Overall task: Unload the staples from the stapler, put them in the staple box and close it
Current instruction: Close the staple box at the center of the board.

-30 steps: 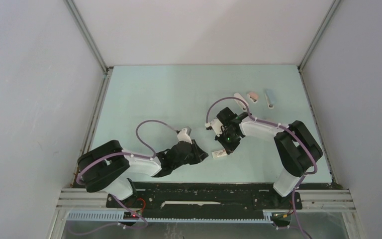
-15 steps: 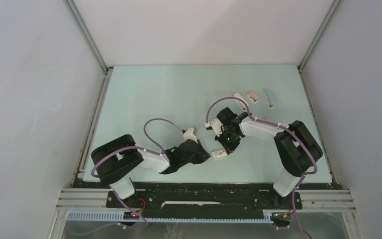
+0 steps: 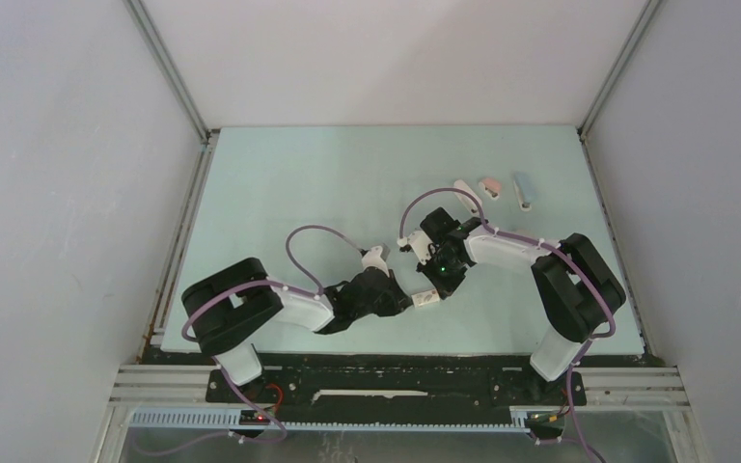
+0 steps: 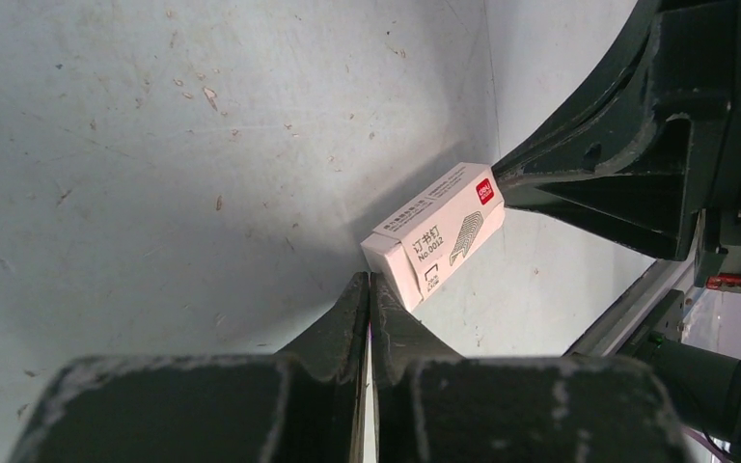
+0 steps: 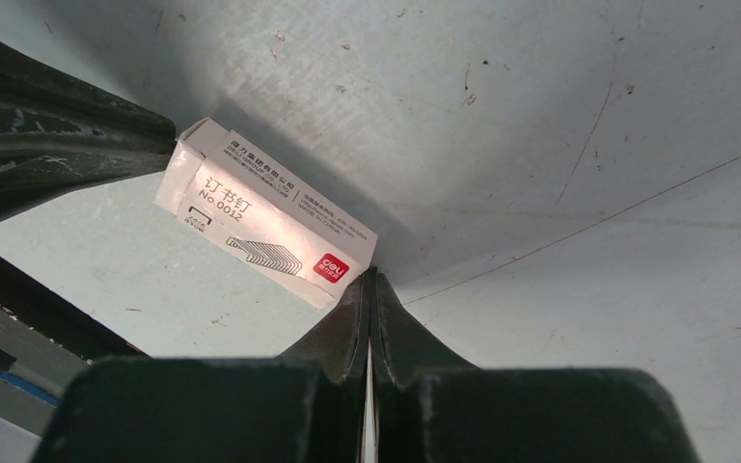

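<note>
Left tool (image 4: pixel 368 292) was clenched, empty, at staple box (image 4: pixel 434 234) end; right tool (image 5: pixel 368 287) likewise, opposite end. Risk: box pinched between tips could squirt sideways.

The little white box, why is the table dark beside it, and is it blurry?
Left wrist view: the small white cardboard box is sharp, its print readable, with a soft grey shadow on the pale table beside it; right wrist view: sharp too, with the shadow above the box; top external view: the box is too small to read.
</note>
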### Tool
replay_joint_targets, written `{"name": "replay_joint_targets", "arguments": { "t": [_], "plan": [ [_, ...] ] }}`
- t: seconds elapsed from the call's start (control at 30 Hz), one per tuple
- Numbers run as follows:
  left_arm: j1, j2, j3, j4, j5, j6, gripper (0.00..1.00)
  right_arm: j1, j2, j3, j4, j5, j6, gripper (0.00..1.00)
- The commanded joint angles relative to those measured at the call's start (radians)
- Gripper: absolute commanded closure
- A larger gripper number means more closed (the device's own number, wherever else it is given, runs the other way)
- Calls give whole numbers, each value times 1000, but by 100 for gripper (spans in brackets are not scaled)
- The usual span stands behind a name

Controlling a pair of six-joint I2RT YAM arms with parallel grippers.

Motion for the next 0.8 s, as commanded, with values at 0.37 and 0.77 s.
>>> {"name": "replay_joint_targets", "arguments": {
  "t": [0.37,0.77],
  "plan": [
    [4,30,69,-7,15,32,94,29,62,-23,39,-63,-1,96],
    [4,-59,9,-40,-32,47,91,0,40,-23,36,-23,-23,95]
  ]
}}
